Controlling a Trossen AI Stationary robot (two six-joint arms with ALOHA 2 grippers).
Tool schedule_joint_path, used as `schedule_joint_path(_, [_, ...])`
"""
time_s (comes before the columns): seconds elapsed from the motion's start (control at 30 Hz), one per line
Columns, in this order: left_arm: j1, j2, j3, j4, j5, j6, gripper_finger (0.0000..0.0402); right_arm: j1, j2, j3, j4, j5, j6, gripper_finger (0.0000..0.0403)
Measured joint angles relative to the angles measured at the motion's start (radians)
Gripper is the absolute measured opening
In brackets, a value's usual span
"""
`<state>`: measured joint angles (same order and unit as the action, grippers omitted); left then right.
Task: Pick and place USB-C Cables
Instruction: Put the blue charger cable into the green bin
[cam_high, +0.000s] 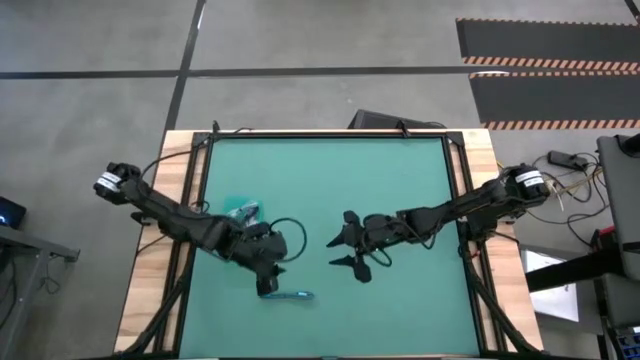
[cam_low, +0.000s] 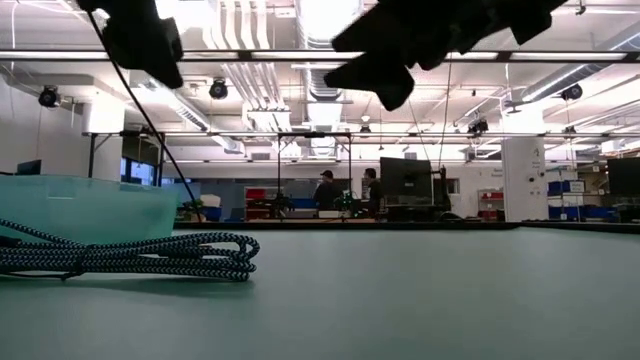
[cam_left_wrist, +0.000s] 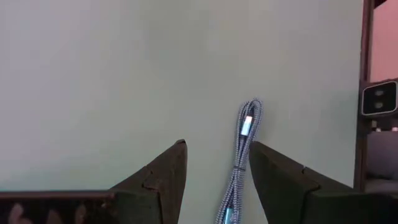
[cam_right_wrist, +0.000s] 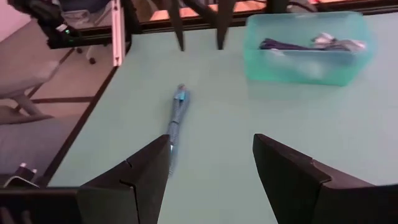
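While both arms are hanging over the green table (cam_high: 400, 170), the left gripper (cam_high: 268, 282) is hovering at about 7 o'clock from the table's middle, fingers spread apart with nothing between them. Its wrist camera is looking straight down on the teal-blue USB-C cable (cam_left_wrist: 239, 162), a braided bundle lying flat on the mat and running up between the 2 dark fingertips (cam_left_wrist: 168, 168), closer to 1 of them, not touched by either. From above, that same cable is lying just beside the left gripper, toward 5 o'clock of it, about midway between the table's middle and its front edge.

The right gripper (cam_high: 350, 245) is sitting near the table's centre, a touch toward 4 o'clock, jaws standing wide and holding nothing. Its camera is facing across the mat at the teal-blue cable and, farther off, at the clear teal tub (cam_right_wrist: 303, 48), which is holding other cable bundles, at least 1 dark and 1 white. In the high view the tub is sitting at 9 o'clock of centre, partly under the left arm.
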<state>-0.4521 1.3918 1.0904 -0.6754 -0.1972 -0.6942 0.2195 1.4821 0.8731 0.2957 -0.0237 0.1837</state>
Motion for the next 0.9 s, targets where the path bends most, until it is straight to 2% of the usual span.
schedule_joint_path(0.23, [-0.108, 0.001, -0.005, 0.047, -0.084, -0.008, 0.0157, 0.048, 0.090, 0.133, -0.121, 0.013, 0.000, 0.0221])
schedule_joint_path(0.53, [-0.134, 0.001, -0.011, 0.069, -0.127, -0.006, 0.0157, 0.100, 0.239, 0.344, -0.392, 0.057, -0.002, 0.0221])
schedule_joint_path(0.73, [-0.133, 0.001, -0.012, 0.066, -0.142, -0.005, 0.0157, 0.141, 0.310, 0.369, -0.448, 0.057, 0.008, 0.0221])
schedule_joint_path(0.9, [-0.134, 0.001, -0.021, 0.066, -0.142, 0.003, 0.0157, 0.168, 0.339, 0.371, -0.442, 0.124, 0.011, 0.0221])
